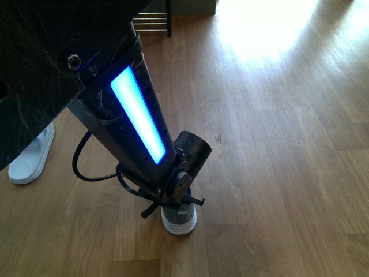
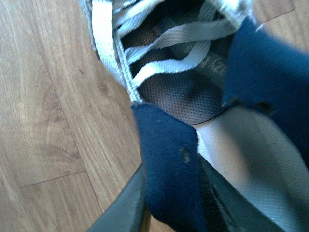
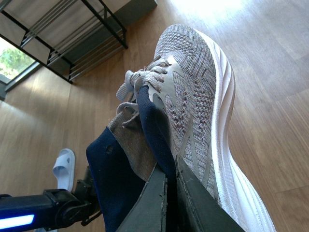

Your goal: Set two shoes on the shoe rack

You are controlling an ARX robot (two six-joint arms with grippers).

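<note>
- Front view: reaches down from eleven o'clock with the left arm [image 1: 138, 115]. Puts the left gripper [image 1: 180, 193] low over the wooden floor [image 1: 277, 144], right on top of the grey sneaker [image 1: 179, 221]. Shows only a white-soled end of that shoe, at six o'clock under the gripper. Cannot tell the jaw spread from here.
- Same view: shoe rack [image 1: 151, 23] at twelve o'clock, well apart from the gripper. Slide sandal [image 1: 31, 154] at nine o'clock, flat on the floor and untouched. No right arm in sight.
- Left wrist view: fingers [image 2: 123, 212] closing on the navy collar [image 2: 166, 169], about to pinch fabric only. Laces [image 2: 178, 46] slack across the opening beyond.
- Right wrist view: right gripper [image 3: 169, 176] clamped on the navy lining of a knit sneaker [image 3: 193, 87], toe pointing away from the camera, rack far beyond it. Cannot tell whether this is the shoe from the left wrist view, nor whether its white sole [image 3: 227, 121] is off the floor.
- Judged step: grip being made, lift and carry toward twelve o'clock due next.
- Lift straight up and slowly, since a pinch on soft lining probably lets the shoe swing and sag toe-down.
- Hold the pinch firm, with no re-gripping in mid-air.
- Clear the rack's front bar with the hanging toe before moving in.
- Lay the sole across at least two bars, and release only once the weight rests there.
- Watch loose laces near the bars.
</note>
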